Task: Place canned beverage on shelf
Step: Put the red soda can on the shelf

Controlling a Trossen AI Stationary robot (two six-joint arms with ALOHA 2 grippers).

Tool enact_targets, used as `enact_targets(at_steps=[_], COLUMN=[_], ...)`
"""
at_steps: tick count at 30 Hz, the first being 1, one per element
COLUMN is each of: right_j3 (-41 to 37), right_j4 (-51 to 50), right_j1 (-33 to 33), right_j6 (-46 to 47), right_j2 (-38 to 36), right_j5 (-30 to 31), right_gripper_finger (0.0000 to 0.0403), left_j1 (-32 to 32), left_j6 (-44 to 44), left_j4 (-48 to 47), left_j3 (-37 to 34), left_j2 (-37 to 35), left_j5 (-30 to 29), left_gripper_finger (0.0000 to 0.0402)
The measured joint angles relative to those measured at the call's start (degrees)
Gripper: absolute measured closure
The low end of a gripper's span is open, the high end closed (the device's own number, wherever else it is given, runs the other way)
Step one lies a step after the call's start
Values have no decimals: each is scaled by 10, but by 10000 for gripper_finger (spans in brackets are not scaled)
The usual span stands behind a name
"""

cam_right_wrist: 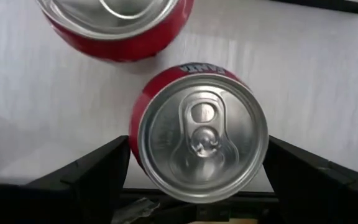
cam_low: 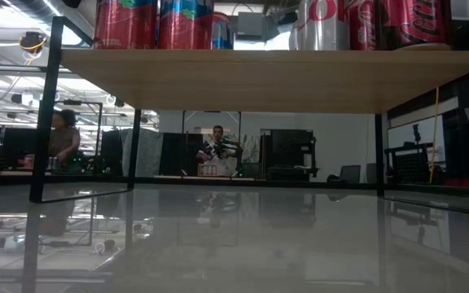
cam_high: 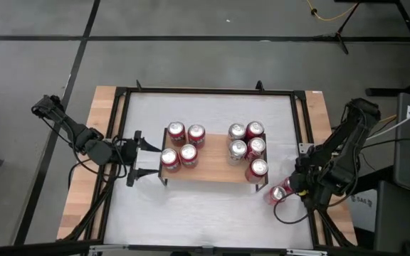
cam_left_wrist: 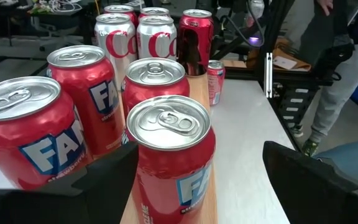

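The shelf [cam_high: 212, 171], a low wooden plank on thin black legs, stands mid-table and bears several red and silver cans [cam_high: 246, 146]; in the low view its plank [cam_low: 267, 77] shows from below. My left gripper [cam_high: 151, 159] is at the shelf's left end, level and open, its fingers on either side of the nearest red can [cam_left_wrist: 169, 155], with a clear gap on one side. My right gripper [cam_right_wrist: 197, 168] points down, open, over a red can [cam_high: 276, 193] that stands upright on the table by the shelf's right near corner. Its fingers flank this can's silver top [cam_right_wrist: 201, 137].
A black frame [cam_high: 205, 91] and wooden side strips [cam_high: 95, 142] border the white table top. A second red can [cam_right_wrist: 114, 25] on the table stands close beside the right gripper. A person [cam_left_wrist: 347, 68] stands beyond the table's right side. Bare table lies in front of and behind the shelf.
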Motion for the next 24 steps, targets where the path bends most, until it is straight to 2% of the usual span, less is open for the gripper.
enact_targets(at_steps=[24], right_j3=[0], right_j4=[49], right_j1=[0], right_j6=[1], right_j2=[0], right_j5=[61], right_gripper_finger=[56], left_j1=[0], left_j6=[0], left_j4=[0], left_j3=[0], left_j2=[0], left_j5=[0], left_gripper_finger=[66])
